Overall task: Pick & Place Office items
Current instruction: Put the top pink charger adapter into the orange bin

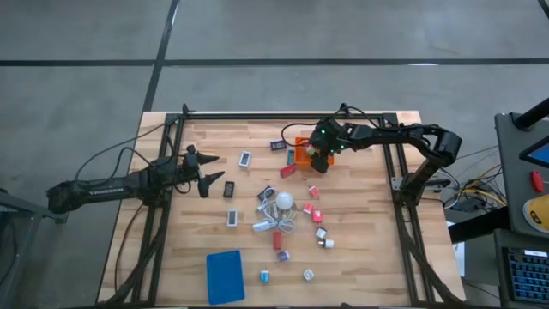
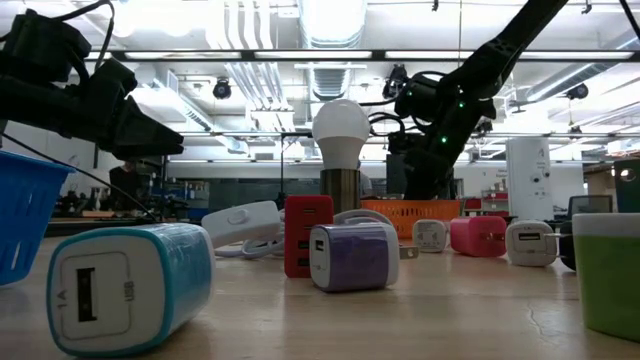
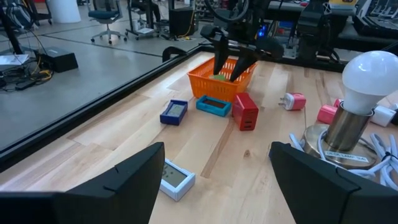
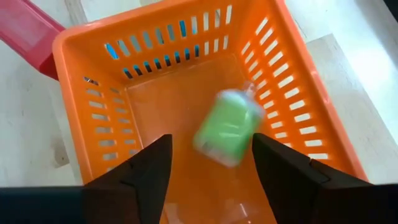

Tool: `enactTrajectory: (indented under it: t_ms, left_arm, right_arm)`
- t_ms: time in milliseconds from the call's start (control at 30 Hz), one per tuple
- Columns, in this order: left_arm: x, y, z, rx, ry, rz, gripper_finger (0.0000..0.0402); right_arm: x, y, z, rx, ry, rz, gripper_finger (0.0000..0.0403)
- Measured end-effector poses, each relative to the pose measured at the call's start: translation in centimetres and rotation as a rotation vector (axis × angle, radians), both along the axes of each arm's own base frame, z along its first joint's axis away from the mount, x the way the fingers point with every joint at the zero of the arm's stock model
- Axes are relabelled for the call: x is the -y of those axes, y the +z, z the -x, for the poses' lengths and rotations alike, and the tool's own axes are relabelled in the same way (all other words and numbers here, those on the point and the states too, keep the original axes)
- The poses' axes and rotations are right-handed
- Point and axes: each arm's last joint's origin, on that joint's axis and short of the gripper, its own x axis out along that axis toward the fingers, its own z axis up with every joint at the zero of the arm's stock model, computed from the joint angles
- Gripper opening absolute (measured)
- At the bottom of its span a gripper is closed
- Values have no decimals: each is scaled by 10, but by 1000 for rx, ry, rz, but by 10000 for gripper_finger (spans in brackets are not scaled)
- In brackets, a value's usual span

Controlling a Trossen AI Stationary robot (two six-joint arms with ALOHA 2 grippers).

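Note:
My right gripper [image 4: 211, 171] hangs open over the orange mesh basket [image 4: 81, 43] at the table's far middle, fingers slanting down into it. A green office item [image 4: 227, 134] shows blurred inside the basket, just beyond the fingertips and between their lines; neither finger is on it. The left wrist view shows the same spread fingers [image 3: 229, 65] above the basket [image 3: 214, 87]. My left gripper [image 1: 206, 172] waits open at the table's left. Other office items lie loose on the wood: a red block [image 3: 245, 112], a bluish frame [image 3: 213, 106], a white-labelled piece [image 1: 245, 159].
A white bulb [image 1: 283, 202] on a metal base with its white cord stands mid-table among several small plugs and cubes [image 1: 319, 225]. A blue basket [image 1: 225, 276] sits at the near left. Black frame rails [image 1: 283, 114] run along the table's far and side edges.

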Motion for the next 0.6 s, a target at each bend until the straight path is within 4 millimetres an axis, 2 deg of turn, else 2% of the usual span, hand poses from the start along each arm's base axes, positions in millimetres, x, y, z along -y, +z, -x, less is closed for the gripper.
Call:
enactTrajectory:
  t_ms: [267, 600]
  left_arm:
    - [0, 0, 0, -1, 0, 0, 300]
    - [0, -1, 0, -7, 0, 2, 300]
  right_arm:
    - [1, 4, -2, 34, -1, 30, 224]
    - [-8, 33, -4, 152, 45, 111, 226]
